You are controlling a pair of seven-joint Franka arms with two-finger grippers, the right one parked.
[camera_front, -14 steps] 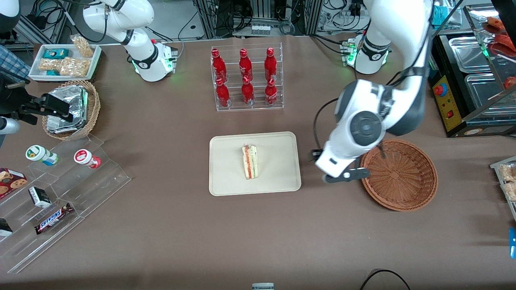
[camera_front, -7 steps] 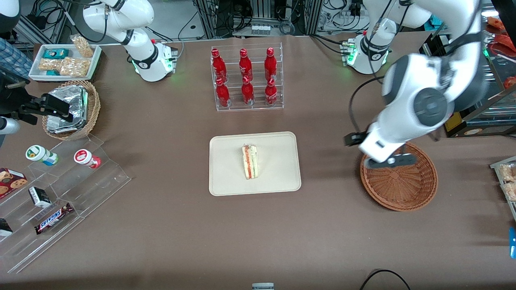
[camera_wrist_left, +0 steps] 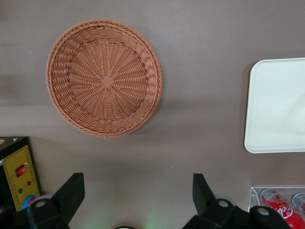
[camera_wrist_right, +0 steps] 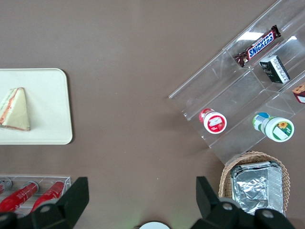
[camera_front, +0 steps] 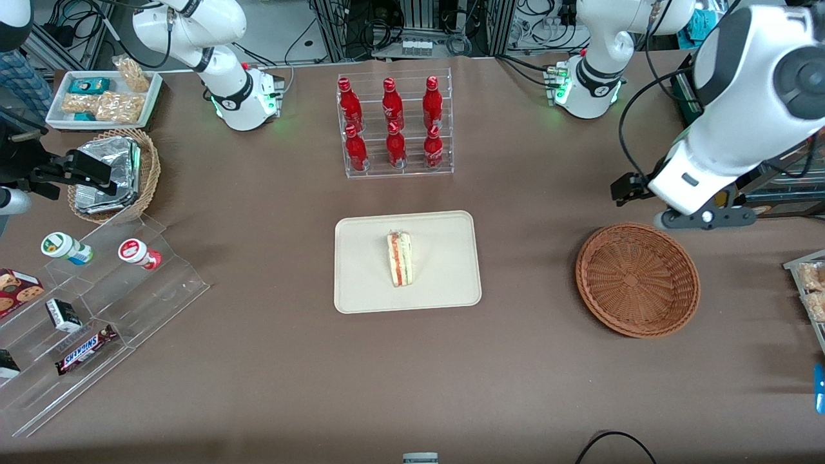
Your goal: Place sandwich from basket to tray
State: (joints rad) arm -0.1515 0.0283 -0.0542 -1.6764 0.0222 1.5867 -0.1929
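Note:
The sandwich (camera_front: 399, 259), a pale wedge with red and green layers, lies in the middle of the cream-beige tray (camera_front: 361, 283); it also shows in the right wrist view (camera_wrist_right: 14, 110). The reddish-brown wicker basket (camera_front: 637, 279) is empty, and the left wrist view shows its bare weave (camera_wrist_left: 105, 78) with a corner of the tray (camera_wrist_left: 276, 105). My left gripper (camera_front: 702, 218) hangs high above the table, farther from the front camera than the basket and toward the working arm's end. Its fingers are open with nothing between them (camera_wrist_left: 138, 183).
A clear rack of red bottles (camera_front: 394, 124) stands farther back than the tray. A yellow control box (camera_front: 712, 164) sits by the gripper. Toward the parked arm's end are a tan foil-packet basket (camera_front: 116, 175), a white snack tray (camera_front: 103, 98) and an acrylic stepped shelf (camera_front: 97, 309).
My left gripper has moved from beside the basket's rim, over the basket, then up and away toward the working arm's end. The sandwich has stayed on the tray.

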